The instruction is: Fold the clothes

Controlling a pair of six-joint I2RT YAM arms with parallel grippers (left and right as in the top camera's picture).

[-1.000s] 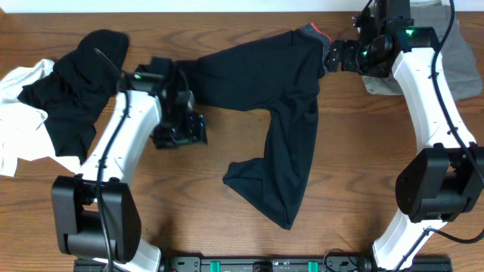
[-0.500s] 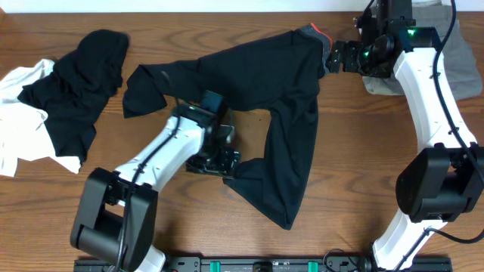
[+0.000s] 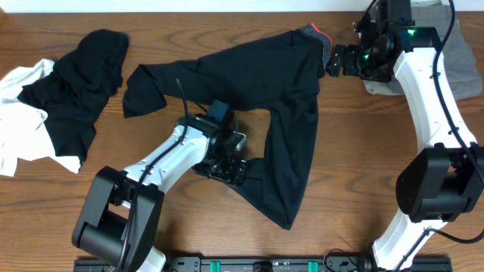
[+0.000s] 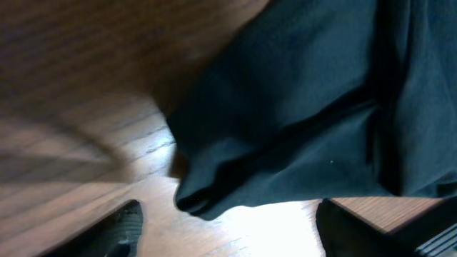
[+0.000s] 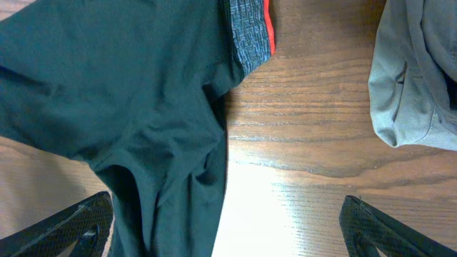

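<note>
Left wrist view alone shows trouser hem [image 4: 214, 193] just ahead of left end effector [image 4: 235, 232], fingers wide apart, nothing held. Overhead: black trousers [image 3: 291, 113] on surface [image 3: 363, 189], one leg running near-to-far, other leftward, waistband [image 3: 314, 32] far right. Right end effector [image 5: 228, 218] wide, empty, near waistband

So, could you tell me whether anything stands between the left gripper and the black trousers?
Nothing visible does. The left gripper is open right at a leg end of the black trousers, with only bare wooden table around it.
</note>
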